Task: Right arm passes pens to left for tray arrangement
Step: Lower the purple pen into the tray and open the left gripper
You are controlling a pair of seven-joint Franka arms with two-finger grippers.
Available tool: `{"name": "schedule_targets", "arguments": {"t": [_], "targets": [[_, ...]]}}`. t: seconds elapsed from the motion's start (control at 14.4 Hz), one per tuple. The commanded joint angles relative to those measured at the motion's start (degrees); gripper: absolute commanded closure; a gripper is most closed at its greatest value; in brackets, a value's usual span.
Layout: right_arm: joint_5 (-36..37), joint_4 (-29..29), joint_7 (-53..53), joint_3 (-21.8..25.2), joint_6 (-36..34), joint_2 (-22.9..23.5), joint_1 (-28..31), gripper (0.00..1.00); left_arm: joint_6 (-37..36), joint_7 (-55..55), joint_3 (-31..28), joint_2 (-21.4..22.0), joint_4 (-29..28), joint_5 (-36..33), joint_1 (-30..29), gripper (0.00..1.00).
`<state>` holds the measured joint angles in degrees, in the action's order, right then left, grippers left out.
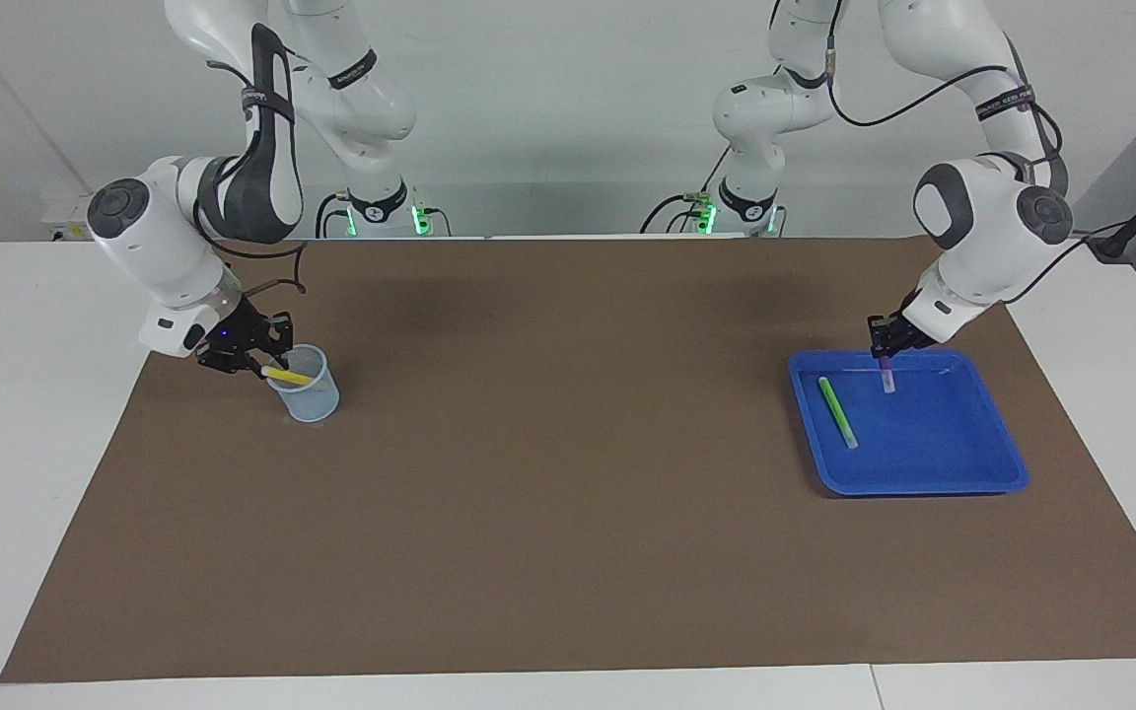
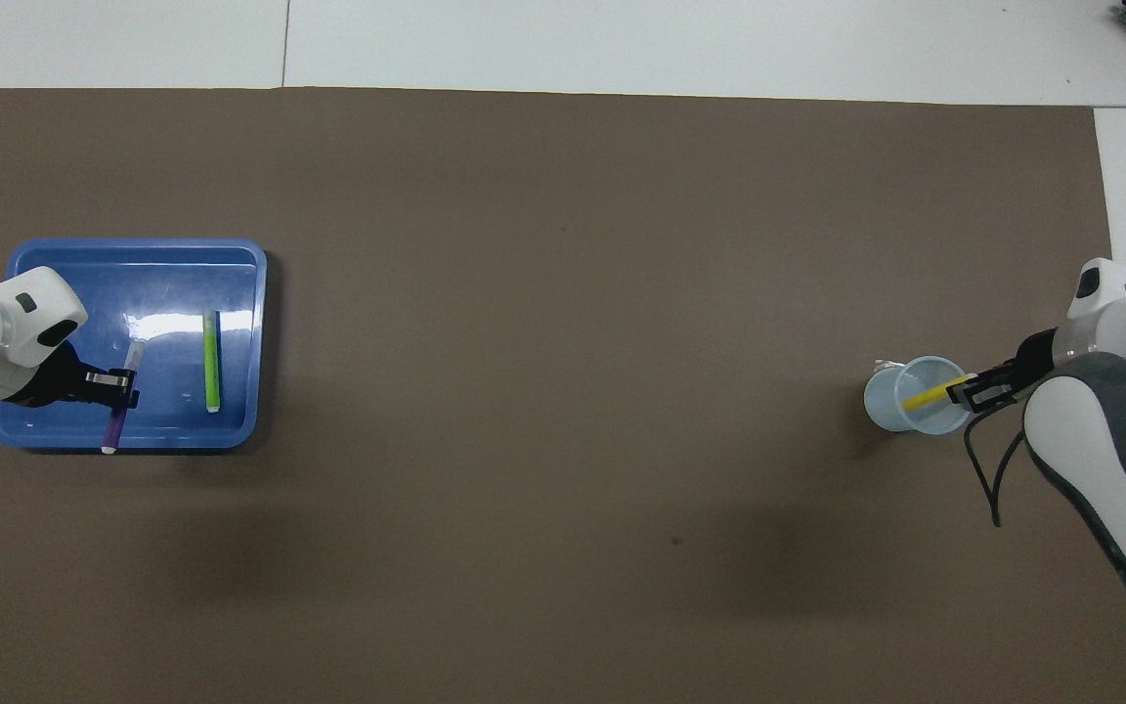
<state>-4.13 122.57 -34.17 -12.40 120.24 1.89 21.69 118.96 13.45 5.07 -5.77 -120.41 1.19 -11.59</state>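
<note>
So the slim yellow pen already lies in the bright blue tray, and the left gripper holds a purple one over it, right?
Not quite. The slim pen lying in the shallow bright blue plastic tray is the green marker pen, as the facing view shows. The left gripper does hold the purple marker pen over that tray.

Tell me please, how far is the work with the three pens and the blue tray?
Done: the green pen lies flat in the blue tray. In hand: the left tool holds the purple pen over the tray, not yet laid down. The right tool is at the yellow pen, which leans in the pale cup. Left: lay the purple pen down, then pass and place the yellow one.
</note>
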Motion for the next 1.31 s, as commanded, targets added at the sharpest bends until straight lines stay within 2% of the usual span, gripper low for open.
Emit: {"name": "schedule_targets", "arguments": {"t": [0.0,0.07,0.21,0.28,0.55,0.69,0.76,0.83,0.9,1.11,1.25], "targets": [[1.32,-0.23,1.29,-1.05,0.34,0.21,0.90,0.67,4.17,0.44,0.38,-3.88,1.06,-1.10,-0.80,1.00],[1.32,-0.23,1.21,-1.05,0.34,0.21,0.90,0.72,5.13,0.44,0.38,-5.03,1.67,-1.18,-0.89,1.00],[1.14,-0.23,1.29,-1.05,0.26,0.30,0.99,0.93,7.07,0.35,0.38,-7.75,3.25,-1.19,-0.89,1.00],[1.14,-0.40,1.21,-1.05,0.26,0.30,0.99,1.00,8.30,0.35,0.38,-8.28,3.26,-1.19,-0.89,1.00],[0.44,-2.33,1.12,-0.96,-1.05,0.83,1.69,1.00,10.06,0.18,0.38,-9.17,3.17,-1.19,-0.89,1.00],[0.35,-5.05,1.12,-1.04,-4.38,0.74,1.34,1.00,10.77,0.27,0.38,-9.17,3.17,-1.19,-0.89,1.00],[0.35,-6.72,1.21,-1.05,-6.32,0.66,0.99,1.00,10.86,0.35,0.38,-9.26,3.17,-1.19,-0.80,0.80],[0.35,-8.12,1.21,-1.22,-7.73,0.31,0.73,1.00,10.77,0.35,0.38,-9.26,3.26,-1.19,-0.72,0.65],[0.35,-9.62,1.21,-1.22,-9.13,-0.13,-0.14,1.00,10.77,0.35,0.46,-9.17,3.26,-1.19,-0.63,0.42],[0.35,-14.89,1.73,-1.22,-14.75,-1.54,-3.57,1.00,9.89,0.35,0.46,-9.17,3.87,-1.10,-0.54,0.28],[0.35,-19.71,4.09,-1.31,-19.58,-1.72,-5.77,1.00,7.45,0.27,0.55,-8.91,5.09,-1.10,-0.45,0.25]]}}
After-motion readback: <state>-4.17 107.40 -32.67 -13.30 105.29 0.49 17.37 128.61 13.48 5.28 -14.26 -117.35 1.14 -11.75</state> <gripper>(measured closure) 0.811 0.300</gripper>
